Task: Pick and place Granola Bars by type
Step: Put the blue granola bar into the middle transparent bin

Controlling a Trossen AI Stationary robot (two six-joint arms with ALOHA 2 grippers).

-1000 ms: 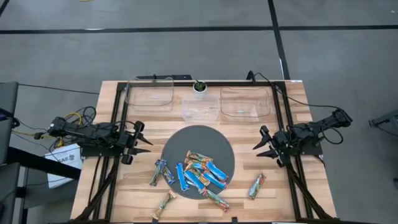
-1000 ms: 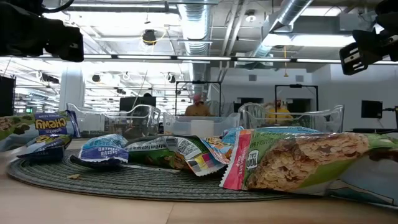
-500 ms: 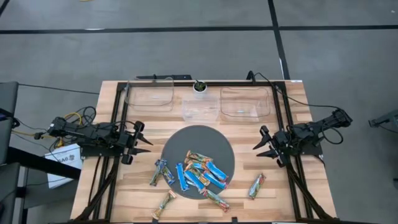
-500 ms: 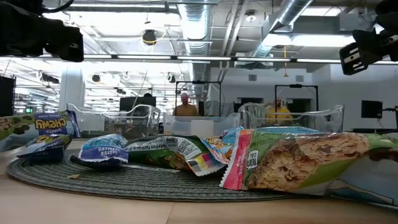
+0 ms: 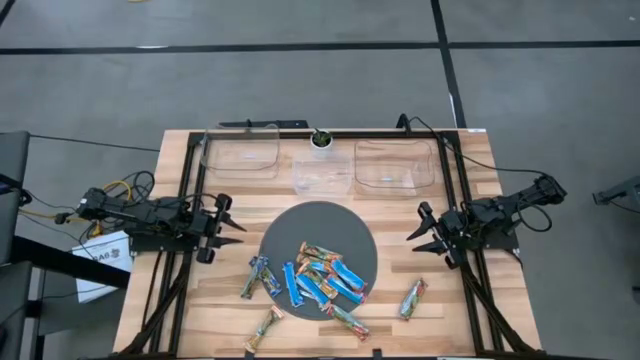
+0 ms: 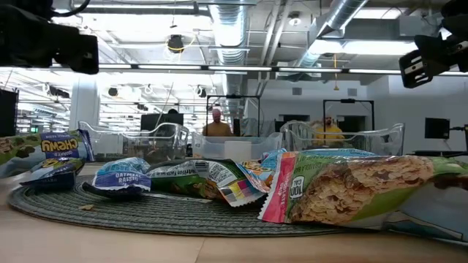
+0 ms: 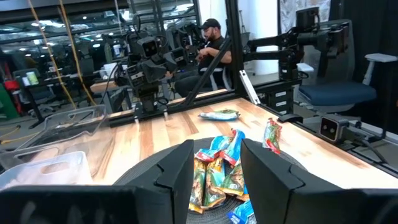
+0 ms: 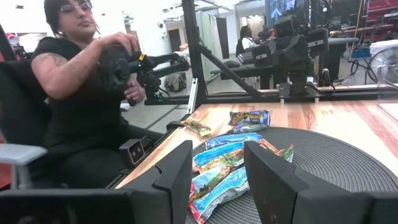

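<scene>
Left gripper hangs over the worktop's left edge, fingers part open, nothing between them, tips pointing toward the round dark mat. Its wrist view shows both fingers apart with the bars beyond the gap.

Near the front-left rim of the mat: one granola bar in a green-tan wrapper, lying alone close to the front edge. Just off the mat's left rim, two more bars lie crossed on bare wood.

Main pile of Granola Bars sits on the front half of the mat, spilling over its front rim; bright blue, dark blue and green-orange wrappers overlap, count unclear. In the low view the pile fills the foreground, a green-and-tan wrapper closest to the camera.

Along the back edge: a clear bin at left, a smaller clear tray in the middle, another clear bin at right. A small white cup with something green in it stands between the two bins at the back edge.

Right of the mat, toward the front edge: a lone green-orange bar on bare wood.

Right gripper hangs over the worktop's right edge, fingers part open, holding nothing, pointing toward the mat.

A seated person shows beyond the table in the right wrist view; another person in the left wrist view.
</scene>
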